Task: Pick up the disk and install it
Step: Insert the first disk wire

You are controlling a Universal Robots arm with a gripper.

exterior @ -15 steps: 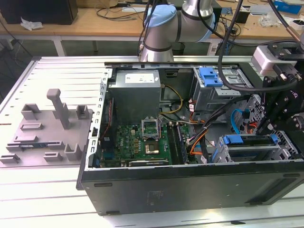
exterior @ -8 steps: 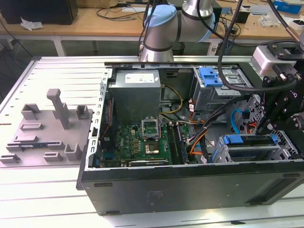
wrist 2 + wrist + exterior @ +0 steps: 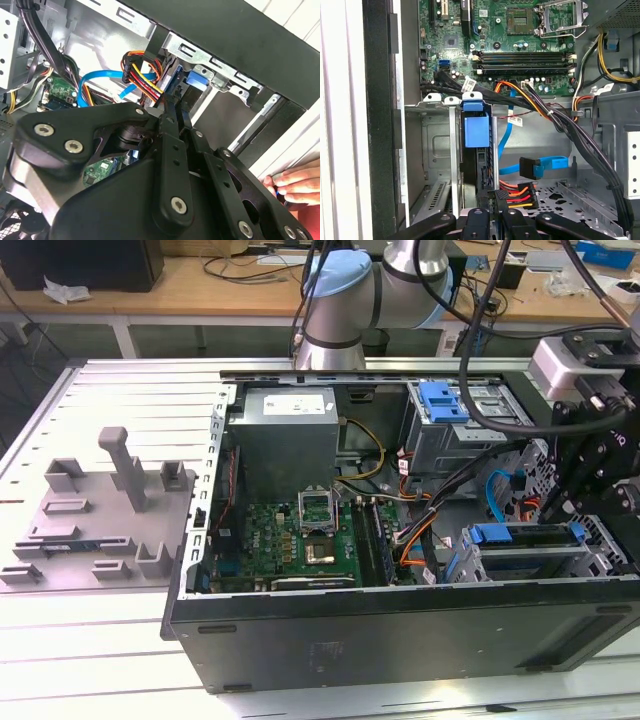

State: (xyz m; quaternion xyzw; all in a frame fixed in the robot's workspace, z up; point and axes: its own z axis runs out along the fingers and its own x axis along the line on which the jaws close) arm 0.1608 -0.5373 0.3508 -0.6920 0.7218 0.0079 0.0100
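Gripper (image 3: 175, 102): jaws drawn narrow, clamped on disk (image 3: 476, 132) edge. Disk stands edge-on in drive cage (image 3: 437, 145). Judged rigid, weighty, shock-sensitive. Best held by the blue bracket sides.

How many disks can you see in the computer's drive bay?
1. The disk, framed in blue plastic, stands on edge in the metal bay beside the case's outer wall. More could be hidden deeper in the bay.

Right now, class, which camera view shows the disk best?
The first wrist view: the disk stands edge-on in the metal cage, blue end facing the camera. The exterior view shows its blue top strip; the second wrist view, a blue corner.
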